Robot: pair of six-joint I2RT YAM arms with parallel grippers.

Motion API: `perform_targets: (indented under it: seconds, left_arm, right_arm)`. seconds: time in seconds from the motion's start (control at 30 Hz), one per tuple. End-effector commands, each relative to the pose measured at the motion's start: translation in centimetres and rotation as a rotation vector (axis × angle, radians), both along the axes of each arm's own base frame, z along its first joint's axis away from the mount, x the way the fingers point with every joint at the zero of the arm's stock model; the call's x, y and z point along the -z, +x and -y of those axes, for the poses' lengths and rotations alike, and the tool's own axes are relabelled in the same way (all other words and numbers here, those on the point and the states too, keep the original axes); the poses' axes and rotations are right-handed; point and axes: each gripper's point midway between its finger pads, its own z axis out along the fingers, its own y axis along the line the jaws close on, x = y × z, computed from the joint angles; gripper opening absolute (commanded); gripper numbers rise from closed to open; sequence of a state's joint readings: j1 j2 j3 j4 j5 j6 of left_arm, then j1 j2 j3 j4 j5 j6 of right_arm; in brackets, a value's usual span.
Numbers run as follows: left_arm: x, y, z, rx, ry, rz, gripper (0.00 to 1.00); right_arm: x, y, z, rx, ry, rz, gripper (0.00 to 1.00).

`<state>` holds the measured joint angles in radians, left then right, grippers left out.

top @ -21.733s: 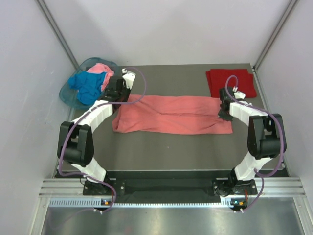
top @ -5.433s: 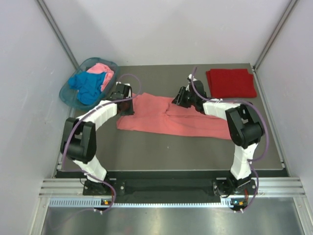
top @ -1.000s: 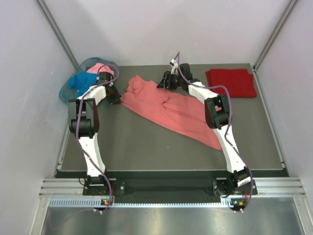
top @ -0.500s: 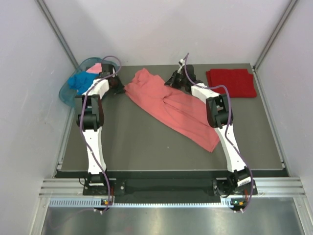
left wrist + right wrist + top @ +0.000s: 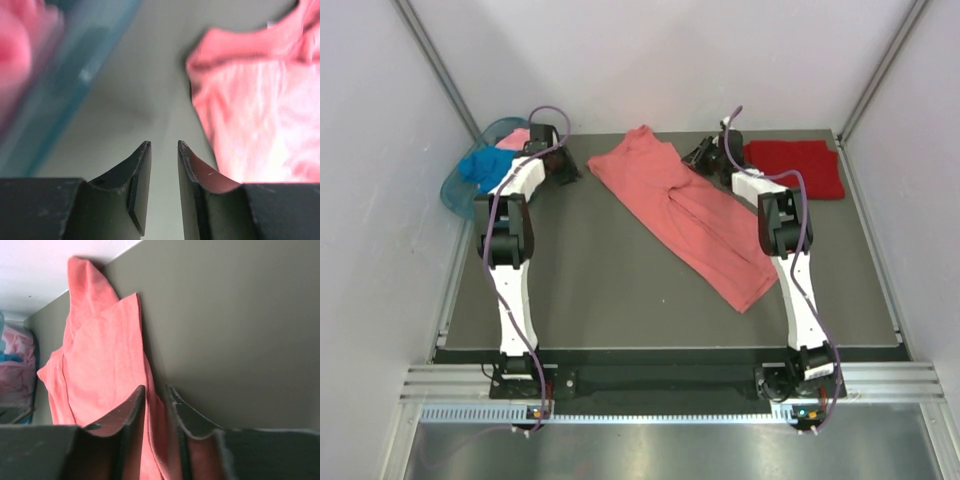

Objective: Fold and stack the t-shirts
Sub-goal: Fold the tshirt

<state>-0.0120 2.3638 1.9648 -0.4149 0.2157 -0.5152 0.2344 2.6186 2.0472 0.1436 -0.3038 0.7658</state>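
Note:
The salmon-coral t-shirt (image 5: 685, 215) lies folded lengthwise as a long diagonal strip, from the back centre of the table down to the right. My left gripper (image 5: 568, 170) is open beside the basket, with only bare table between its fingers (image 5: 164, 143). The shirt (image 5: 250, 115) lies just to its right. My right gripper (image 5: 703, 155) is at the shirt's back right edge. Its jaws (image 5: 156, 387) stand slightly apart, with the shirt's edge (image 5: 100, 355) running through the narrow gap. The dark red t-shirt (image 5: 795, 168) lies folded at the back right.
The teal basket (image 5: 455, 190) at the back left holds the blue t-shirt (image 5: 485, 170) and the pink t-shirt (image 5: 520, 138). In the left wrist view its wall (image 5: 60, 75) is close on the left. The back wall stands right behind both grippers.
The salmon shirt has been swung toward the back right and lies more steeply. The left gripper has let go of it and opened. The right jaws closed, then parted slightly.

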Motion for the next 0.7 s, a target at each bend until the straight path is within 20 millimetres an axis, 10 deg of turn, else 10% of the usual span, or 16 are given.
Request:
perform_targets:
  seconds: [0.0,0.23,0.37,0.67]
  left_arm:
    - [-7.7,-1.6,2.0,0.065,0.042,0.125,0.34]
    - [-8.2,-7.8,3.8,0.142,-0.048,0.079,0.35]
    - [-9.3,-10.8,4.1,0.193,-0.048,0.066,0.35]
    - [-14.7,-17.8,4.1,0.299,-0.042,0.130,0.37]
  right_arm:
    - [-4.2,0.5,1.4,-0.009,-0.047,0.055,0.24]
    - [-8.9,-4.6,6.9,-0.014,-0.420,-0.017,0.52]
    - [-9.3,-10.7,9.2,-0.079,-0.605,-0.138,0.53]
    - [-3.3,-34.5,8.2,-0.396,-0.879,-0.427,0.48]
